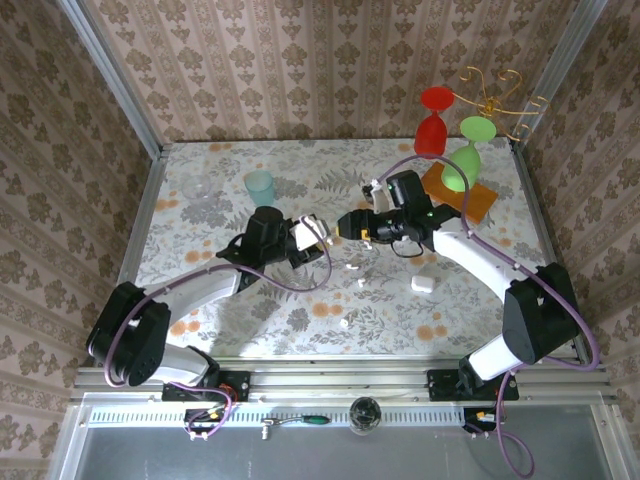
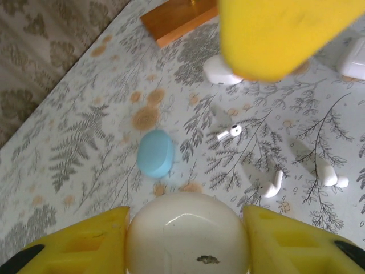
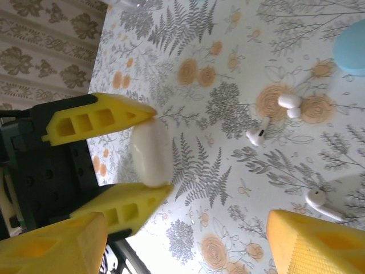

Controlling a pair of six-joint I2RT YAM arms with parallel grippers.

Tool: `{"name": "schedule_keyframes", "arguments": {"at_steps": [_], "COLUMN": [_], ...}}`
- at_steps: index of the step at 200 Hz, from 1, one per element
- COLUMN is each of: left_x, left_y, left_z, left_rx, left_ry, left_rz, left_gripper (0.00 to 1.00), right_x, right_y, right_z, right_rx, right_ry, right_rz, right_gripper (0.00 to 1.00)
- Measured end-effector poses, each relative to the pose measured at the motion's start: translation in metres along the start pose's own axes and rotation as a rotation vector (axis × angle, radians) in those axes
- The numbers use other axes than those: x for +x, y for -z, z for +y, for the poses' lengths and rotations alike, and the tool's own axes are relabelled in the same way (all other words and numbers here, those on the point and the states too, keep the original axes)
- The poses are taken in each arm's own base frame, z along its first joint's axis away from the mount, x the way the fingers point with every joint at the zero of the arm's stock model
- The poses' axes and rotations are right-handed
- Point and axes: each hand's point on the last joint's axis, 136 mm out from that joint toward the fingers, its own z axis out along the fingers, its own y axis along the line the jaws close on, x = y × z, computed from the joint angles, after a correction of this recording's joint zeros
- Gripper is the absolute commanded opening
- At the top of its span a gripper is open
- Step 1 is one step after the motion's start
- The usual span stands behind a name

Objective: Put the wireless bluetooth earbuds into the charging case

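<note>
My left gripper (image 1: 322,236) is shut on a white pebble-like charging case (image 2: 187,234), its yellow fingers (image 2: 85,240) pressing both sides; the case (image 3: 151,151) is held closed, well above the table. My right gripper (image 1: 352,226) faces it from the right, open and empty, with its wide-apart fingers (image 3: 313,245) around bare tablecloth. Small white earbuds lie loose on the cloth beyond the case: one (image 2: 231,131) with a dark tip, one (image 2: 272,185) and one (image 2: 328,174). From the right wrist, earbuds show at mid-right (image 3: 258,135) and lower right (image 3: 319,200).
A small light-blue case (image 2: 155,153) lies near the held case. Another white case (image 1: 423,284) sits right of centre. A teal cup (image 1: 259,186), clear glass (image 1: 197,187), wooden board (image 1: 460,192), and red (image 1: 432,125) and green (image 1: 468,150) goblets stand at the back.
</note>
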Motion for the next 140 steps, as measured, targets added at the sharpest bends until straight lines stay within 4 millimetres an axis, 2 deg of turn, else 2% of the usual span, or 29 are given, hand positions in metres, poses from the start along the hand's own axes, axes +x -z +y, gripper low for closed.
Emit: {"name": "schedule_keyframes", "arguments": {"at_steps": [34,69,121,140], "left_x": [-0.006,-0.011,-0.017,-0.017], "left_y": [-0.004,-0.005,-0.005,-0.005], "left_z": [-0.009,-0.012,-0.02,-0.022], "left_rx": [0.037,0.05,0.084,0.091], "left_ry": [-0.047,-0.062,-0.073,-0.074], "left_rz": [-0.034,-0.053,-0.079,-0.083], "left_gripper": [0.28,0.28,0.28,0.28], "right_x": [0.011,0.023,0.019,0.015], "right_y": [-0.01,-0.026,-0.034,-0.034], "right_z": [0.011,0.006,0.005,0.007], "right_rx": [-0.017,-0.01,-0.014,-0.02], "right_ry": [0.025,0.014,0.018,0.026], "right_rz": [0.034,0.083,0.082,0.07], "right_gripper": [0.71,0.65,0.58,0.51]}}
